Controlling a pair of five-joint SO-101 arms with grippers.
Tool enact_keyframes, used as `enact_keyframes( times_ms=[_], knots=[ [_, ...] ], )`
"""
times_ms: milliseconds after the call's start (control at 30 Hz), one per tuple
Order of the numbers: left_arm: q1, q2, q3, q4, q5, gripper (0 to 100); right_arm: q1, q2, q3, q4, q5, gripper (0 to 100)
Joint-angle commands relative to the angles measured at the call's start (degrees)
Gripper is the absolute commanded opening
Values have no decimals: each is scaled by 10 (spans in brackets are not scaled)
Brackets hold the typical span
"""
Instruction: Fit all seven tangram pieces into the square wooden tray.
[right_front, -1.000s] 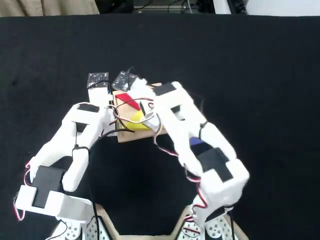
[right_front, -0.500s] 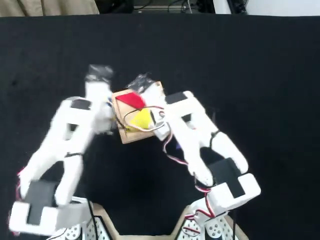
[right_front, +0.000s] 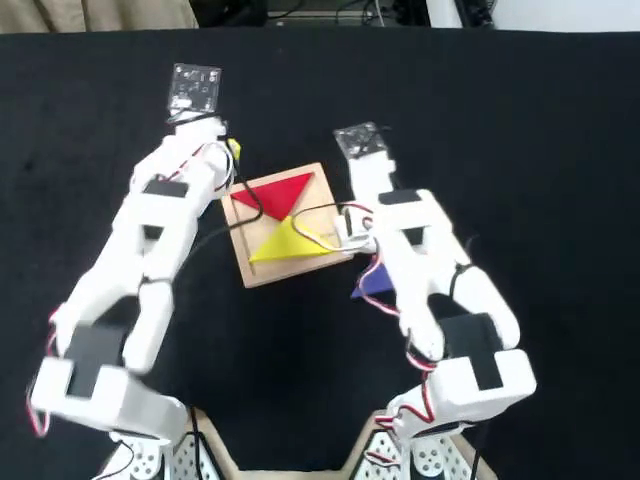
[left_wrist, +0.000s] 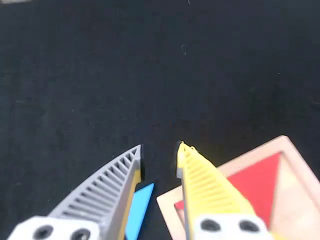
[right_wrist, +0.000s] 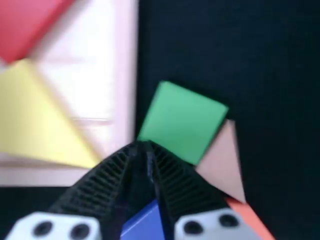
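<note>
The square wooden tray (right_front: 250, 268) lies mid-table holding a red triangle (right_front: 275, 189) and a yellow triangle (right_front: 286, 241). My left gripper (left_wrist: 159, 149) hovers open just off the tray's far-left corner (left_wrist: 167, 201), over a light blue piece (left_wrist: 138, 209). In the high view its yellow finger (right_front: 233, 150) shows there. My right gripper (right_wrist: 145, 146) is shut beside the tray's right edge (right_wrist: 126, 75). Its tips touch the near edge of a green square (right_wrist: 183, 121). A pink triangle (right_wrist: 223, 162), an orange piece (right_wrist: 250, 216) and a dark blue piece (right_wrist: 145, 223) lie close by.
Black cloth covers the whole table (right_front: 520, 130). The dark blue piece (right_front: 372, 284) peeks out from under the right arm (right_front: 405, 235). The left arm (right_front: 150, 240) stretches along the tray's left side. Both arm bases stand at the near edge.
Both arms have pulled away from over the tray, the left one toward the far side of the table, the right one to the right. The tray has turned slightly and its two triangles now show.
</note>
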Motion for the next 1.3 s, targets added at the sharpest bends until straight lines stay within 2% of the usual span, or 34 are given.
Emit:
enact_keyframes(
  times_ms=[0,133,267,467,633,833,933,1067,1267],
  knots=[
    [7,91,-106,-16,-5,130,22,-26,0,-32,-4,11],
    [7,185,-186,-16,-5,130,24,-25,0,-33,-4,11],
    [23,249,-216,1,-9,130,24,-28,0,-35,-4,11],
    [60,229,-218,126,-15,130,51,-29,-5,-37,-8,11],
    [106,208,-215,230,-103,130,65,-51,0,-37,-9,11],
    [102,169,-218,337,-207,130,76,-92,37,-61,-9,11],
    [89,146,-214,410,-237,130,65,-109,56,-64,-9,11],
    [85,132,-212,513,-279,130,16,-118,70,-59,-4,11],
    [80,117,-196,599,-293,129,-25,-113,44,18,-3,11]
  ],
)
